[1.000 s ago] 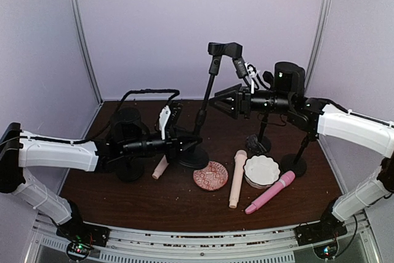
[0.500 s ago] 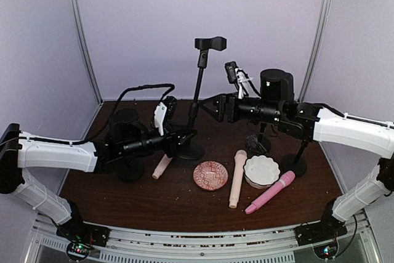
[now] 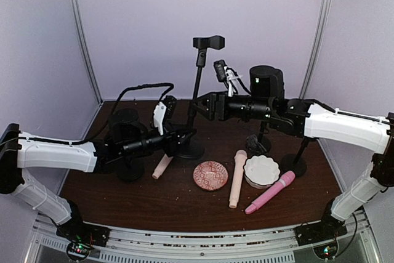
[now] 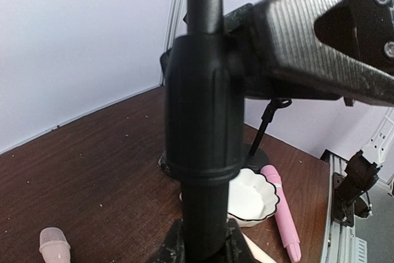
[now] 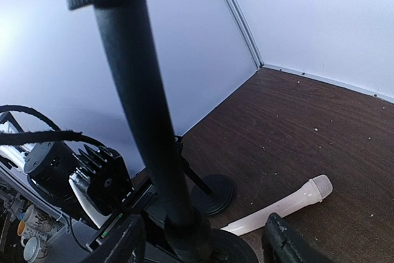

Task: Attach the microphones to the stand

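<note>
**A:** The left gripper (image 3: 184,137) is clamped on the low part of the stand (image 3: 198,84), just above its round base. The right gripper (image 3: 205,106) is open, with a finger on either side of the same pole higher up.

**B:** And the microphones?

**A:** All three lie flat on the table (image 3: 123,201), and the clip (image 3: 209,42) is bare. Nearest is the pink microphone (image 3: 269,193), slantwise at front right. Next is a cream microphone (image 3: 236,178), its long axis near-to-far and its head pointing away toward the stand. The second cream microphone (image 3: 160,167) lies half under the left arm, just short of the stand's base.

**B:** Which arm fetches?

**A:** The right, I judge. Its jaws are free, and the middle cream one lies below it, toward the arm bases. The left is busy steadying the pole.

**B:** Surroundings?

**A:** A red patterned dish (image 3: 210,175) and a white scalloped dish (image 3: 261,171) flank that cream one. The tabletop is dark brown and speckled. More stands (image 3: 294,164) are at right rear. The walls are plain lilac, with metal uprights in the corners.
</note>
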